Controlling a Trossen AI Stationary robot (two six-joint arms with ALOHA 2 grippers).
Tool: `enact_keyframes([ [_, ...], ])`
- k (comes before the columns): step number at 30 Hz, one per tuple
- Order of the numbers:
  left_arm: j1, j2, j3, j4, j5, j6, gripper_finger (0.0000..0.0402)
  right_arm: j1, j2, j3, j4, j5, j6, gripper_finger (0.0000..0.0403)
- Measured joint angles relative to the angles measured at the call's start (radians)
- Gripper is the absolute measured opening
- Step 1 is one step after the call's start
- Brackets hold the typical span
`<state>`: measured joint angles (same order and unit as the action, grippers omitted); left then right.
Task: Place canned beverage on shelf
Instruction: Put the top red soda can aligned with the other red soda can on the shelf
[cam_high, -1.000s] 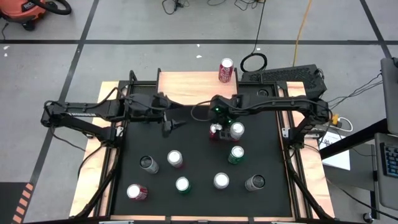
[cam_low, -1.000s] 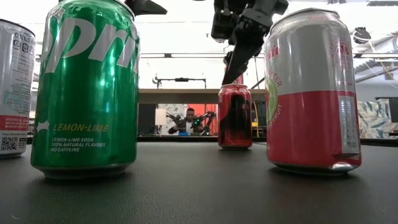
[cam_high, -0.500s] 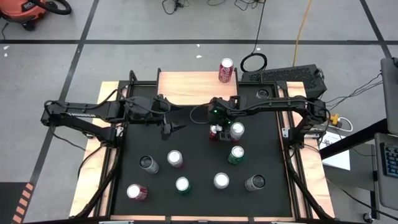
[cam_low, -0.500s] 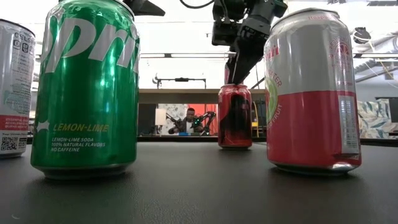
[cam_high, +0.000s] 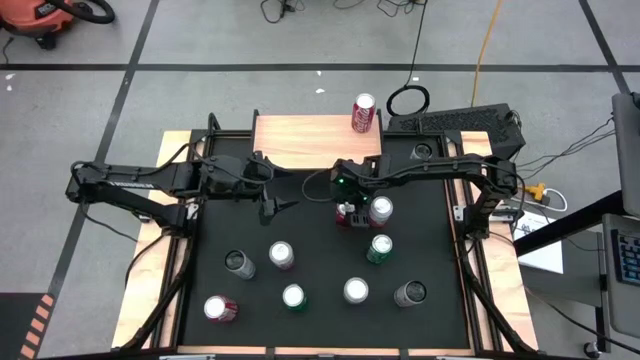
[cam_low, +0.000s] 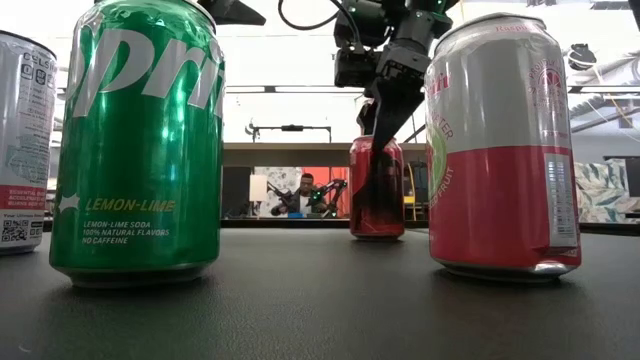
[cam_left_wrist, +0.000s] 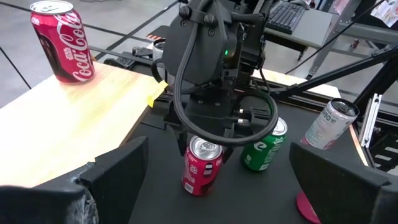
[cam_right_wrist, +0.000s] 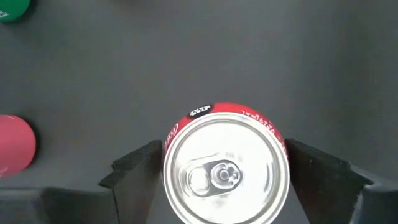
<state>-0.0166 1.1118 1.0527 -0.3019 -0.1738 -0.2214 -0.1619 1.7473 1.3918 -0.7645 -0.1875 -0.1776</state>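
A red can (cam_right_wrist: 225, 171) stands upright on the black tabletop (cam_high: 320, 275), left of a silver-and-pink can (cam_high: 381, 210). My right gripper (cam_high: 346, 206) is open and points steeply down over the red can. One finger (cam_right_wrist: 134, 171) stands on each side of the can's top rim. In the low view a finger (cam_low: 380, 140) reaches down in front of the can (cam_low: 395, 195). My left gripper (cam_high: 283, 206) hangs open above the table to the left, holding nothing. The shelf (cam_high: 300, 140) stands at the table's far edge and bears a Coca-Cola can (cam_high: 363, 113). My right gripper comes at the red can from above, slanting down, with its fingers astride the upper wall just below the rim (cam_right_wrist: 186, 118). They stand very close to the can's sides. I cannot tell whether they touch it. The can rests upright on the table.
Several more cans stand nearer on the table, among them a green one (cam_high: 379, 248), a silver-topped one (cam_high: 282, 255) and a red one (cam_high: 219, 308). A Sprite can (cam_low: 140, 140) and a pink can (cam_low: 500, 150) fill the low view's foreground. A keyboard (cam_high: 460, 120) lies beyond the far right.
My right gripper has sunk toward the red can, and its fingers now reach down past the can's top on both sides. Its opening looks unchanged. The can has stayed where it was.
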Motion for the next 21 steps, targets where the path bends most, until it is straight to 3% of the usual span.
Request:
enact_keyframes([
  [9,0.001,0.0,0.0,0.0,-0.006,0.0,0.0389,0.0,0.0,0.0,0.01,-0.001,-0.019,0.0283],
  [21,0.001,0.0,0.0,0.0,-0.018,-0.001,0.0389,0.0,0.0,-0.001,0.013,-0.001,-0.019,0.0279],
])
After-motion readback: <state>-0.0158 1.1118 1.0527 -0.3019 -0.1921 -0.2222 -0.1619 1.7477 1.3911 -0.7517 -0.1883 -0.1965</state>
